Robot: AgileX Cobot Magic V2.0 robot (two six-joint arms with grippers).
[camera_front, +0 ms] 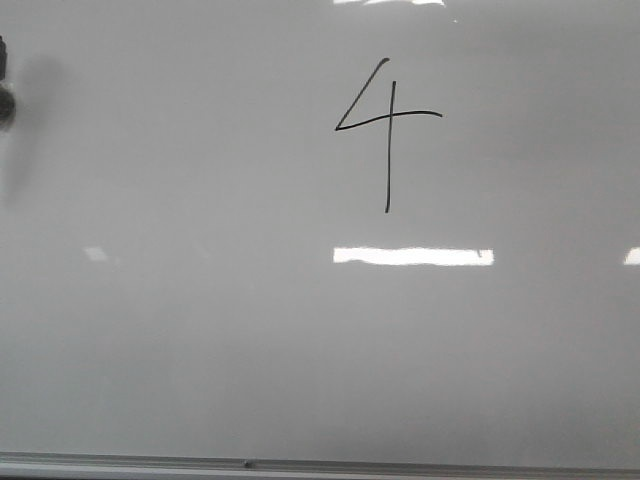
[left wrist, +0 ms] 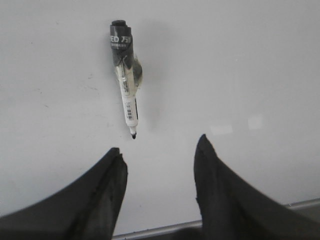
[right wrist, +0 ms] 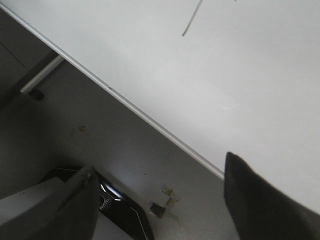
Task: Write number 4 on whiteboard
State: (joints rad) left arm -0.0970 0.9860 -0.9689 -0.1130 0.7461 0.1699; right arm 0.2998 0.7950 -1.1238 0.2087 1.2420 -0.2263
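A thin black number 4 stands drawn on the whiteboard, in the upper middle of the front view. The end of its long stroke shows in the right wrist view. A black-and-white marker pen lies on the board, its uncapped tip toward my left gripper. That gripper is open and empty, a short way back from the pen tip. My right gripper is open and empty, hanging over the board's edge strip and the floor. Neither gripper shows in the front view.
A dark object with a shadow sits at the far left edge of the front view. The board's grey metal strip runs along the near edge. Below the right gripper are grey floor, a black base and a scrap of tape.
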